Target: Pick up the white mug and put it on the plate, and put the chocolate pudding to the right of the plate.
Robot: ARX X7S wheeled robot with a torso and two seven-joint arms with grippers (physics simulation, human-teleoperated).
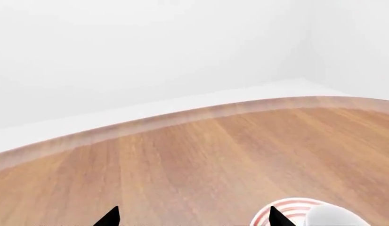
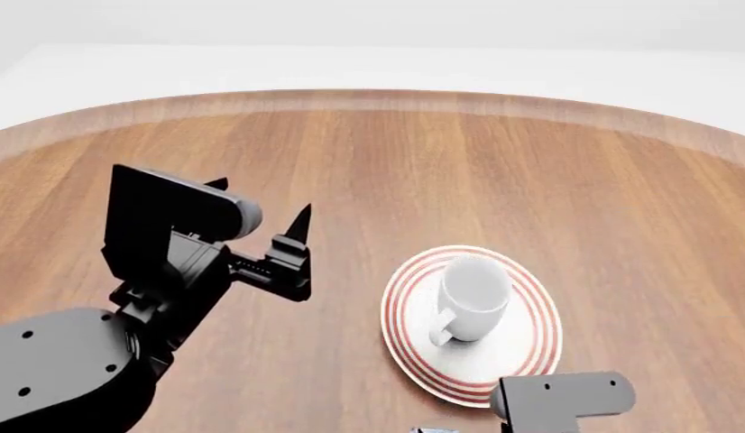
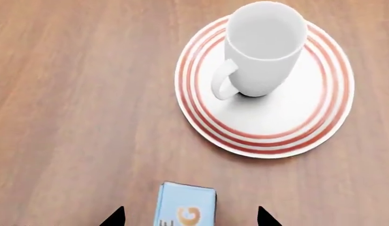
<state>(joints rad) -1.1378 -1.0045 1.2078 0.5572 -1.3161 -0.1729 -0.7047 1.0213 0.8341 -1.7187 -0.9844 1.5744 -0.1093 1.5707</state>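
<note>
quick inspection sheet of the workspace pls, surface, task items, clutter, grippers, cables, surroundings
surface: round wooden table, bare wood around the plate
white mug: upright on the plate, handle toward the robot
plate: flat on the table, red rings showing around the mug
chocolate pudding: on the table on the robot's side of the plate, between the right gripper's fingertips, not gripped; only its edge in sight in the head view
clutter: nothing seen
left gripper: open, empty, above the table left of the plate
right gripper: open, fingertips either side of the carton
cables: nothing seen
surroundings: plain white floor and walls
</note>
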